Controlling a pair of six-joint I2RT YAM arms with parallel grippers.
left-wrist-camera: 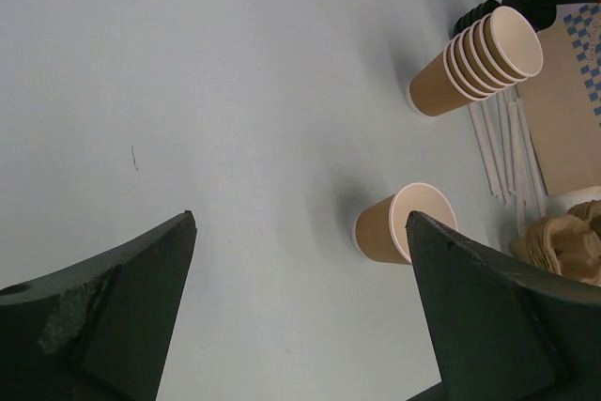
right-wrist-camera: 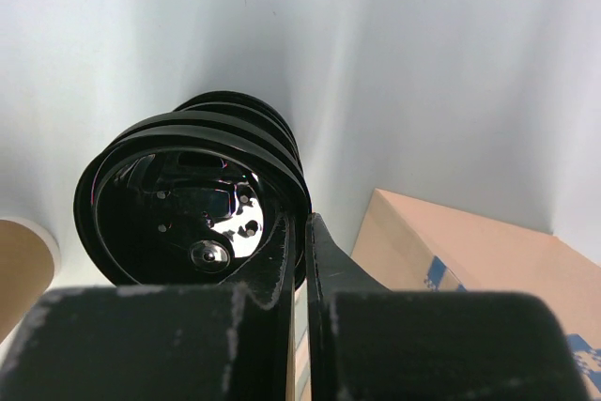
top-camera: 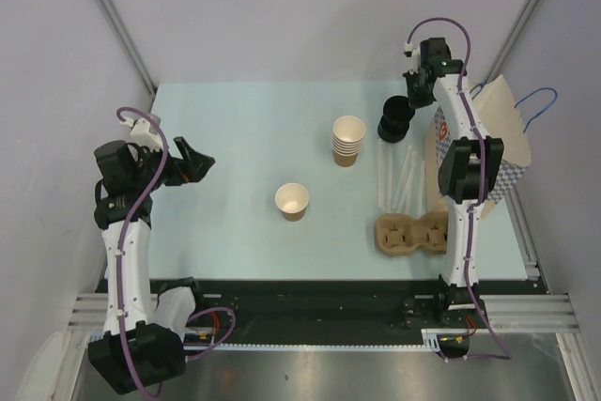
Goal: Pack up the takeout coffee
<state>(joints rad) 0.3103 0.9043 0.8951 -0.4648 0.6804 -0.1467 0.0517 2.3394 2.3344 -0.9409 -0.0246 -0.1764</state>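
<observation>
Crowding the right wrist view, the right gripper (right-wrist-camera: 302,224) has its jaws pressed together at the rim of the glossy black lids (right-wrist-camera: 188,204); whether they pinch one is unclear. The left gripper (left-wrist-camera: 300,217) has its jaws spread wide. The lidless kraft cup (top-camera: 292,201) stands mid-way on the matte pale-blue surface (top-camera: 225,129), between plain grey walls (top-camera: 310,7).

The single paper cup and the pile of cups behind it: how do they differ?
The single cup stands alone, mid-scene; the cup stack sits farther back, near the black lids. The single cup is one cup; the cup stack is several nested, so taller. Both are tan, white inside and lidless.
</observation>
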